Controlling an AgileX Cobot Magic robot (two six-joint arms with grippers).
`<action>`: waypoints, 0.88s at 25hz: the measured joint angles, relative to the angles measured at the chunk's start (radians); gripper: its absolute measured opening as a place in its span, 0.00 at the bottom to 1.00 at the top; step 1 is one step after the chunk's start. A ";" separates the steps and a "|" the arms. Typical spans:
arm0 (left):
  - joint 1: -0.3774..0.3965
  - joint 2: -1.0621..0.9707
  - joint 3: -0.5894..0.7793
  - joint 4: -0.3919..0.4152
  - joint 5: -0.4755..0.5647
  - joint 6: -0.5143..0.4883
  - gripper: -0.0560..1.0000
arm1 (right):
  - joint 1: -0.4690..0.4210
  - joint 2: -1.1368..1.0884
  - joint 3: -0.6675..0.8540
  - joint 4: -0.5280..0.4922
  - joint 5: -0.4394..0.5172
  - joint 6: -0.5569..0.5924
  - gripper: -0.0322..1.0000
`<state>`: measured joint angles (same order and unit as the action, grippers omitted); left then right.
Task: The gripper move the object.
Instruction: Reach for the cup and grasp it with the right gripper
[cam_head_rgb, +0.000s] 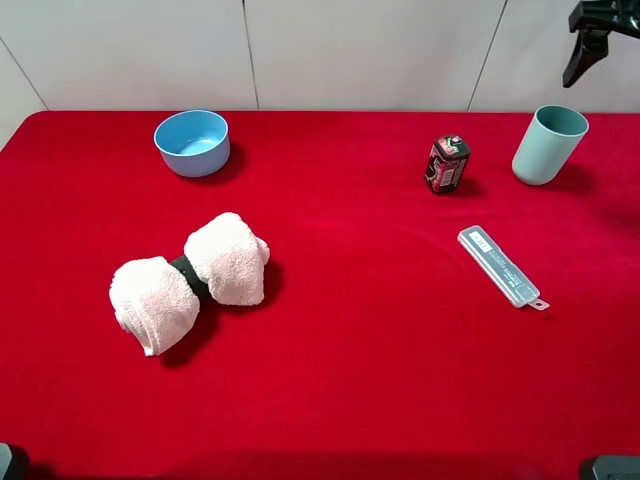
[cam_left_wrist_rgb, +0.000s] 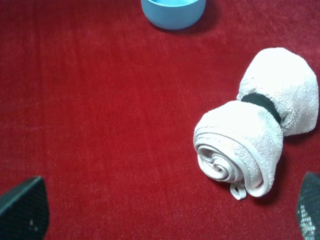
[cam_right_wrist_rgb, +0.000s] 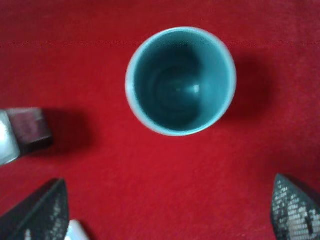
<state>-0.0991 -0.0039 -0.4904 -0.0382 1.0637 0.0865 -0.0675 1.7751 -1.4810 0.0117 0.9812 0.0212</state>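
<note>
Right pincer (cam_right_wrist_rgb: 170, 217): jaws spread wide, nothing held, hanging over the 2 o'clock corner of the counter (cam_head_rgb: 380, 380). The tumbler (cam_head_rgb: 549, 145) stands upright there, at the pincer's 7 o'clock in the exterior view, long axis vertical, mouth up. The right arm is nearer.

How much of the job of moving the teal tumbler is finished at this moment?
Nothing is done: the tumbler stands upright on the red table, untouched. In hand: the right gripper hangs open above it. Left: grasp, lift, move.
</note>
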 joint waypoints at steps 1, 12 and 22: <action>0.000 0.000 0.000 0.000 0.000 0.000 0.98 | -0.017 0.016 -0.008 0.000 -0.004 0.001 0.62; 0.000 0.000 0.000 0.000 0.000 0.000 0.98 | -0.131 0.160 -0.013 0.044 -0.101 0.015 0.62; 0.000 0.000 0.000 0.000 0.000 0.000 0.98 | -0.135 0.252 -0.040 0.059 -0.192 0.015 0.62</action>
<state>-0.0991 -0.0039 -0.4904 -0.0382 1.0637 0.0865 -0.2022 2.0271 -1.5209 0.0710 0.7894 0.0364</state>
